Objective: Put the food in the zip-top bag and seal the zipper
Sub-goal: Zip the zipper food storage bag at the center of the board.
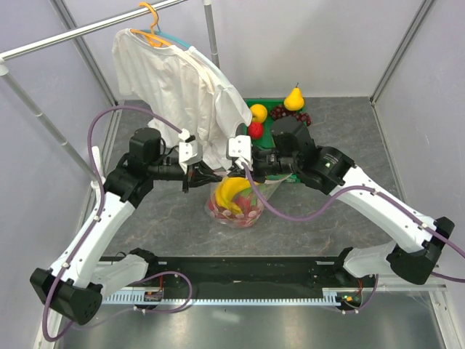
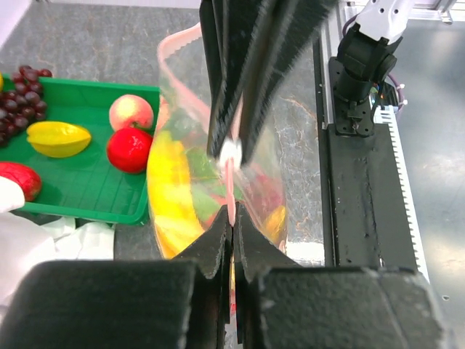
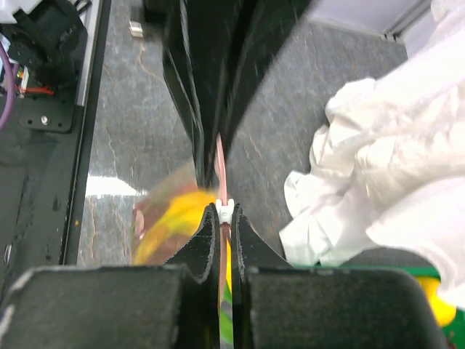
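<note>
The left gripper (image 2: 232,236) is clamped on the zipper (image 2: 231,190), its fingers pressed together with the pale pink strip running up between them. The right gripper (image 3: 225,218) faces it, just beside it, and is likewise closed on the strip, right at the small white slider (image 3: 225,211). Between them they hold the mouth of the zip-top bag (image 2: 290,167) up over the middle of the surface (image 1: 349,123). The bag's belly hangs below with the food inside: the banana bunch (image 2: 171,193) and the dragon fruit (image 1: 251,209) show through the film.

The bag looks thin, crinkly and limp, likely slippery under hard fingers. The toys inside probably weigh little, yet enough to pull the film taut beneath the grips. The strip is the stiffest part and the sensible place to hold. One gripper should anchor an end while the other pinches along the track, since the film alone would bunch or slide out.

Toward the far edge sits the green tray (image 2: 87,190) with leftover fruit, and a white T-shirt (image 1: 174,80) hangs beside it.
</note>
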You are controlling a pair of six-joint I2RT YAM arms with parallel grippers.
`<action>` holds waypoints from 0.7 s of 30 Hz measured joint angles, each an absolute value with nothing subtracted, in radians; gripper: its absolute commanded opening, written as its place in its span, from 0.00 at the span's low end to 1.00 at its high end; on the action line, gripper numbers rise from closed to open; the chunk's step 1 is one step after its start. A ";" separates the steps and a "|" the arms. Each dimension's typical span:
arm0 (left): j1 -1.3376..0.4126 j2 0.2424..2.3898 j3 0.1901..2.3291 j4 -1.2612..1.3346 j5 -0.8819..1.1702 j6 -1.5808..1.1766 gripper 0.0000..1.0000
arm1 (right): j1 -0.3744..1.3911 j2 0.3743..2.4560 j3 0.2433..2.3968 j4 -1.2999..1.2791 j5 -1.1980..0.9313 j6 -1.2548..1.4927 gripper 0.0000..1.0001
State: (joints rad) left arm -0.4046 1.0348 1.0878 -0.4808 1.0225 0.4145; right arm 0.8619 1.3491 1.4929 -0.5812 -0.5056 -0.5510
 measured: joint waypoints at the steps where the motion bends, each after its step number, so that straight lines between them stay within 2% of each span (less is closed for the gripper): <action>1: -0.403 1.021 1.081 -0.479 1.021 0.414 0.02 | 0.857 1.335 1.483 -0.592 -0.501 -0.553 0.00; 21: -0.300 0.940 1.042 -0.434 0.899 0.295 0.02 | 0.626 1.111 1.320 -0.895 -0.445 -0.682 0.00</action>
State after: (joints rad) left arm -0.2996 0.9398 1.0424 -0.4339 0.8986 0.2947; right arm 0.6258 1.1107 1.3197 -0.8948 -0.4454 -0.6815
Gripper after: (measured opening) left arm 0.025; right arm 0.033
